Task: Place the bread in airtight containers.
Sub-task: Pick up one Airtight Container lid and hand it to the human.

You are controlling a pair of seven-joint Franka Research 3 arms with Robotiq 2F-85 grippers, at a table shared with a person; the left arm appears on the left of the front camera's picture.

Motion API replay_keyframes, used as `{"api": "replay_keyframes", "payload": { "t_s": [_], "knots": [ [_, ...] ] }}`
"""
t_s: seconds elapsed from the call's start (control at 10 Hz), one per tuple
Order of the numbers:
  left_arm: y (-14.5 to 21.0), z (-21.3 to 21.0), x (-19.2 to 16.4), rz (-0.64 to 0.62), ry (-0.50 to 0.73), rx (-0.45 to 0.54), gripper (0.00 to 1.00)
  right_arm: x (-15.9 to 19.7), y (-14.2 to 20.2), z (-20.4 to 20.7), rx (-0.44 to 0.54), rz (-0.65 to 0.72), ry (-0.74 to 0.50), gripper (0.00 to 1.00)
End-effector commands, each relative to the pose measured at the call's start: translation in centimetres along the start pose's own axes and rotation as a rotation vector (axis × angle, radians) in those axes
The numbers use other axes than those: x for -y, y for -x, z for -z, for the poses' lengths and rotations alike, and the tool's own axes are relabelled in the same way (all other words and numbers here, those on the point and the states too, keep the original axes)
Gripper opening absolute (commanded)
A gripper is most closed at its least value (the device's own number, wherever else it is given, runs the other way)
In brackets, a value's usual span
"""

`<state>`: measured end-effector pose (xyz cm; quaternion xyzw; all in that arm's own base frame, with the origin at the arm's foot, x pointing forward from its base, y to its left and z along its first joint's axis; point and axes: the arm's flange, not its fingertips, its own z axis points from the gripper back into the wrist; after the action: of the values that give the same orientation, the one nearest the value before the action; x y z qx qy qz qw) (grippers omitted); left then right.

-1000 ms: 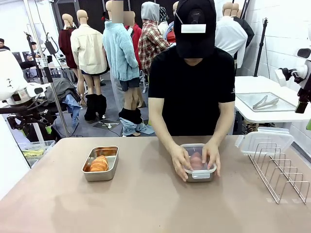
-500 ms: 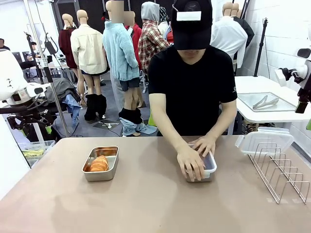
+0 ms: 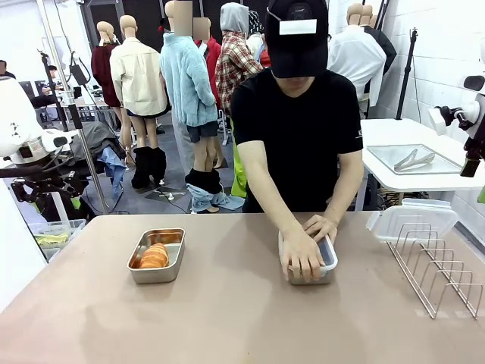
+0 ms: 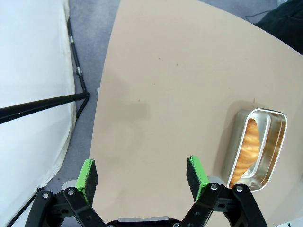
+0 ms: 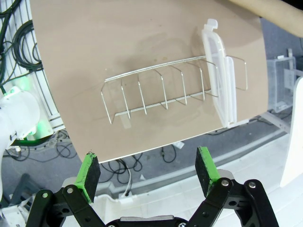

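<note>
An open steel airtight container sits left of centre on the table with one golden bread in it. A second airtight container, lidded, lies at the centre under both of the person's hands, which press on its lid and hide what is inside. My left gripper hangs open high above the table's left part; the open tin and its bread lie off to one side of it. My right gripper is open above the table's edge, with nothing between its fingers.
A wire rack stands at the table's right end with a clear white-rimmed lid leaning in it; both appear as rack and lid in the right wrist view. A side table with a metal tray stands behind.
The person's hands moved from the sides of the lidded container onto its top, and the container turned a little. Neither arm has moved.
</note>
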<state>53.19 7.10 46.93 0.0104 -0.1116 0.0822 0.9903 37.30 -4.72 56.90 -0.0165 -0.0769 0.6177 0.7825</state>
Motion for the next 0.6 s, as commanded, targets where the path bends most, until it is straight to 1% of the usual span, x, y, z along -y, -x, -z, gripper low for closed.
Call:
{"api": "replay_keyframes", "payload": {
  "t_s": [0.0, 0.5],
  "knots": [
    [0.08, -0.13, -0.12, -0.008, -0.001, -0.004, 0.97, -0.08, -0.25, -0.07, -0.023, 0.01, -0.007, 1.0],
    [0.08, -0.13, -0.12, -0.008, -0.001, -0.004, 0.97, -0.08, -0.25, -0.07, -0.023, 0.01, -0.007, 1.0]
  ]
}}
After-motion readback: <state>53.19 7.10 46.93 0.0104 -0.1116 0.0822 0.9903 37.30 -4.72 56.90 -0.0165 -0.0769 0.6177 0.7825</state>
